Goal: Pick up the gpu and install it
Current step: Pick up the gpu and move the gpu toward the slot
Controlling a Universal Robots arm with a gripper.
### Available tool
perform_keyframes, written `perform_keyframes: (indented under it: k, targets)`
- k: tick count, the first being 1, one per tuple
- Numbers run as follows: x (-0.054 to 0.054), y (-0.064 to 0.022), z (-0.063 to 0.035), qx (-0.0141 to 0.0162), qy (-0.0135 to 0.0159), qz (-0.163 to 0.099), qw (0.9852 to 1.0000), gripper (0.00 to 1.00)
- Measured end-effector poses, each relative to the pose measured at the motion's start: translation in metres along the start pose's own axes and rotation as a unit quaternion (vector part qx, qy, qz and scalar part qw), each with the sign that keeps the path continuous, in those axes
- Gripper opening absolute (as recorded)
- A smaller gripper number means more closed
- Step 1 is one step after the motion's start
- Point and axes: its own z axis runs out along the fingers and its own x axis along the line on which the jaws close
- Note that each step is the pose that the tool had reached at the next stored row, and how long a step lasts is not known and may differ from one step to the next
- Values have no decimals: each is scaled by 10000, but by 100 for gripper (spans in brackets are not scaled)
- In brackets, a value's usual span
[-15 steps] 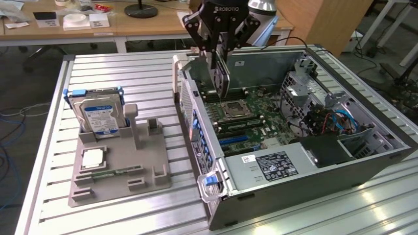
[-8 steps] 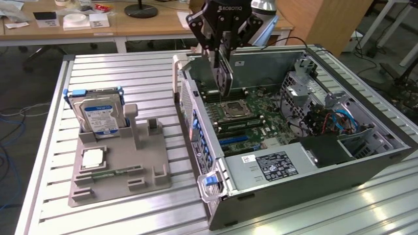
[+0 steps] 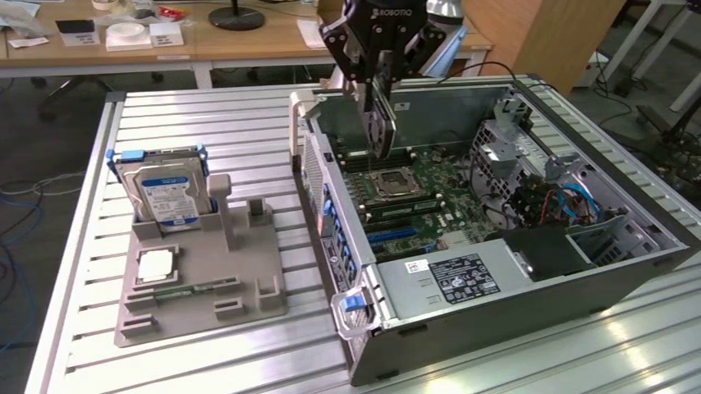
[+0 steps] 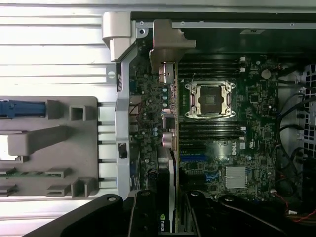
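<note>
Your gripper (image 3: 378, 70) hangs above the far end of the open computer case (image 3: 613, 271), which lies on its side on the slatted metal table (image 3: 219, 107). Its fingers (image 3: 353, 53) are clamped on the gpu (image 3: 380, 123), one on each face, gripping the card at its upper edge. The card hangs below the fingers with its long axis roughly level, and the wrist view shows its silver bracket (image 4: 167, 42) at the end farthest from the fingers. The gpu's lower edge is above the motherboard (image 3: 438, 197), close to the case wall on the exterior view's left and just beyond the empty processor socket (image 3: 391, 185). It does not appear to touch the board. The blue expansion slots (image 3: 395, 235) lie nearer the power supply (image 3: 455, 275), on the near side of the socket from the card. They run away from that same wall, while the card's flat faces seem to run along the wall, so the card looks set crosswise to the slots. On the table at the exterior view's left, well apart from the case, a hard drive (image 3: 164, 193) stands in a grey holder (image 3: 203, 279).
</note>
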Motion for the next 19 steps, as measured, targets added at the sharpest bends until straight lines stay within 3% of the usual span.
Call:
perform_keyframes:
  k: [19]
  targets:
    - [-201, 95, 8, 0, 0, 0, 10000, 27]
